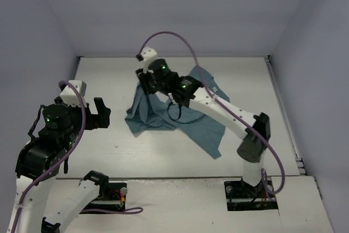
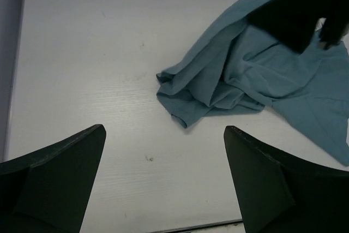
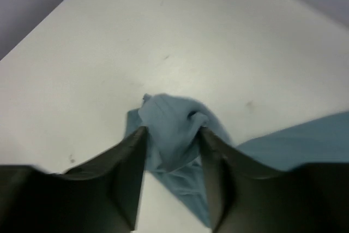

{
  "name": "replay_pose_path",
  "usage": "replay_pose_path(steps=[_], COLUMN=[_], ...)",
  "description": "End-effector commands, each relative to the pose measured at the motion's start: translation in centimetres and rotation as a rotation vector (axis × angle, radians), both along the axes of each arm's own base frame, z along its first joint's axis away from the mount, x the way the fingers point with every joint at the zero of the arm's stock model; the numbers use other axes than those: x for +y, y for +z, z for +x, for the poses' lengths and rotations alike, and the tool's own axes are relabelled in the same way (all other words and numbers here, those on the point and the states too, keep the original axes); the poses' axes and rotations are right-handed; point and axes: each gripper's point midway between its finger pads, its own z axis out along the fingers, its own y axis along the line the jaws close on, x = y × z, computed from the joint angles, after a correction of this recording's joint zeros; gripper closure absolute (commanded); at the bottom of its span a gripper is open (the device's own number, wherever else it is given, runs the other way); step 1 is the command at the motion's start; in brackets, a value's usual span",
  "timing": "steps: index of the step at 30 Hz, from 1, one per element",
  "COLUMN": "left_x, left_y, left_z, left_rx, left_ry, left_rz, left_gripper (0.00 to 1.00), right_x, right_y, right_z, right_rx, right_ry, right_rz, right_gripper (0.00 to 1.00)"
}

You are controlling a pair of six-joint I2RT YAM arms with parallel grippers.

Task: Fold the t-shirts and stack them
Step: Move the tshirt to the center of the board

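At the left, the left gripper (image 1: 101, 114) hangs over bare table (image 1: 103, 75) with its jaws spread wide and nothing in them, well apart from the cloth. The shirt (image 1: 199, 126) lies near the middle of the table. Its left part is drawn up into a loose, creased peak, and under that a rumpled wad of folds rests on the surface. The right gripper (image 1: 146, 84) is at the top of that peak. Its wrist view shows a bunched fold filling the gap between the fingers (image 3: 128, 167) and touching both, so it reads as grasping the shirt, though the jaws are not tight together. To the right, the rest of the shirt lies flatter, trailing toward the right arm's base. The cloth looks light, limp and thin. It will likely sag from any single pinch, drag along the table and crumple rather than hold a crease. A mid-panel pinch like this one only gathers it, so hems, shoulder seams or sleeve edges seem the better holds, ideally two points at once to pull it flat first.
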Motion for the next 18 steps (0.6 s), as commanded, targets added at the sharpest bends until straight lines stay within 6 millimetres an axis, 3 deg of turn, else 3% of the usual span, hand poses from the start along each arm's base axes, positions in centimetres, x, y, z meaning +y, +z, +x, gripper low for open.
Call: replay_pose_path(steps=[1, 4, 6, 9, 10, 11, 13, 15, 18], left_x=[0.9, 1.0, 0.5, -0.6, -0.8, -1.5, -2.2, -2.5, -1.5], left_y=[-0.2, -1.6, -2.7, -4.1, -4.6, -5.0, -5.7, -6.6, -8.5], left_z=[-0.1, 0.4, 1.5, 3.4, 4.0, 5.6, 7.9, 10.3, 13.5], left_rx=[-0.025, 0.014, 0.066, 0.142, 0.166, 0.187, 0.209, 0.241, 0.321], left_ry=[0.08, 0.102, 0.097, 0.053, 0.044, 0.014, -0.023, -0.044, 0.023], left_rz=[-0.036, -0.028, -0.011, 0.03, 0.054, 0.081, 0.135, 0.192, 0.224], left_gripper=[0.11, 0.11, 0.11, 0.11, 0.11, 0.11, 0.11, 0.11, 0.12], right_x=[3.6, 1.3, -2.9, -10.8, -12.0, -15.8, -19.6, -23.3, -25.5], right_y=[-2.8, -2.4, -1.8, -3.1, -3.1, -6.2, -5.7, -7.4, -8.1], right_z=[-1.2, 0.4, 2.8, 4.1, 5.0, 4.3, 3.5, 1.6, -0.3], right_rx=[0.103, 0.074, 0.065, 0.101, 0.103, 0.151, 0.151, 0.196, 0.224], right_ry=[0.054, -0.032, -0.142, -0.301, -0.333, -0.383, -0.433, -0.473, -0.493], right_rz=[0.062, 0.04, 0.044, 0.029, 0.032, -0.025, -0.005, 0.003, 0.036], right_gripper=[0.46, 0.37, 0.37, 0.38, 0.38, 0.39, 0.41, 0.42, 0.43])
